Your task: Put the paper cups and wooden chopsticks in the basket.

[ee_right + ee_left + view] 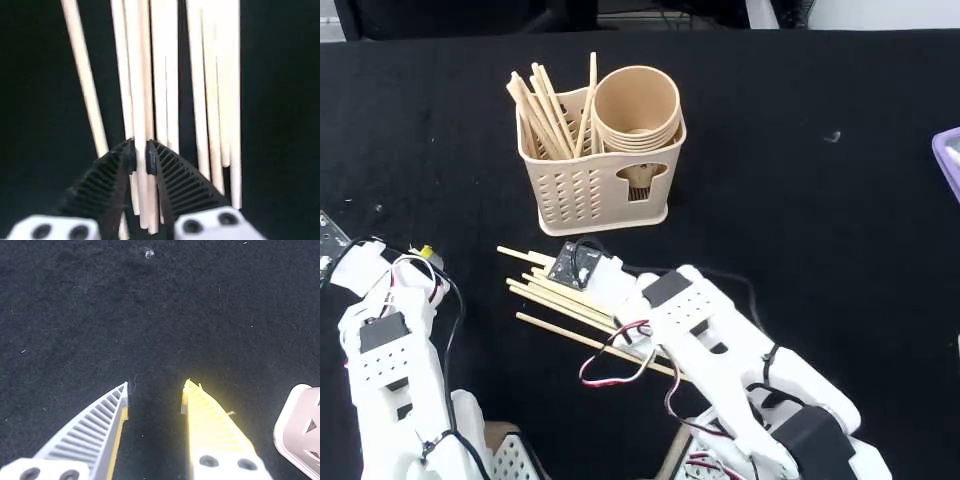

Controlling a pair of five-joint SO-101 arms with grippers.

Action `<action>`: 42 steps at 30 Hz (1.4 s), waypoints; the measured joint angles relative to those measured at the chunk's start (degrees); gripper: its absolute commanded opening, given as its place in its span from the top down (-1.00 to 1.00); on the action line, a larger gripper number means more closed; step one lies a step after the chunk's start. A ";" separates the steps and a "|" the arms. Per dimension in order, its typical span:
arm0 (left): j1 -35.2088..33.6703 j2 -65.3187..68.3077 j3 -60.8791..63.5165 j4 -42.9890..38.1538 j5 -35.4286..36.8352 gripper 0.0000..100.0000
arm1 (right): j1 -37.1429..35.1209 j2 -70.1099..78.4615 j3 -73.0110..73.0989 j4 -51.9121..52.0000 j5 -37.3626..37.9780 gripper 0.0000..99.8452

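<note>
1. Beige perforated plastic basket (595, 185) stands upright on the black tabletop (800, 230), towards the far side.
2. One compartment of the basket holds a nested stack of tan paper cups (636, 105), mouths up. The compartment beside it holds a sheaf of upright wooden chopsticks (548, 112), leaning and fanned out above the rim.
3. Loose pale wooden chopsticks (545, 292) lie flat on the tabletop just in front of the basket, roughly parallel. One stick lies slightly apart on the near side.
4. White right arm (720, 350) stretches from the near edge to the loose chopsticks, its wrist over their ends.
5. Right tool (140, 150), with black ribbed fingers (170, 175), sits low over the bundle (165, 75). Its tips are closed together, holding nothing, with sticks beneath and to either side.
6. White left arm (390, 340) sits at the near left, well apart from the basket and the sticks.
7. Left tool (155, 390) has one grey finger and one yellow, spread apart over bare black tabletop and holding nothing.
8. A purple-rimmed object (948, 160) sits at the tabletop's right edge, too cropped to identify.
</note>
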 measured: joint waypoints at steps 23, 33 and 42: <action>0.00 0.00 0.00 0.00 0.00 0.64 | -3.96 13.80 -6.24 -9.49 -2.55 0.88; 0.00 0.00 0.00 0.00 0.00 0.64 | -3.96 7.74 -7.56 -3.34 -2.37 0.98; 0.00 0.00 0.00 0.00 0.00 0.64 | -3.96 -7.56 -7.56 4.75 -2.37 0.98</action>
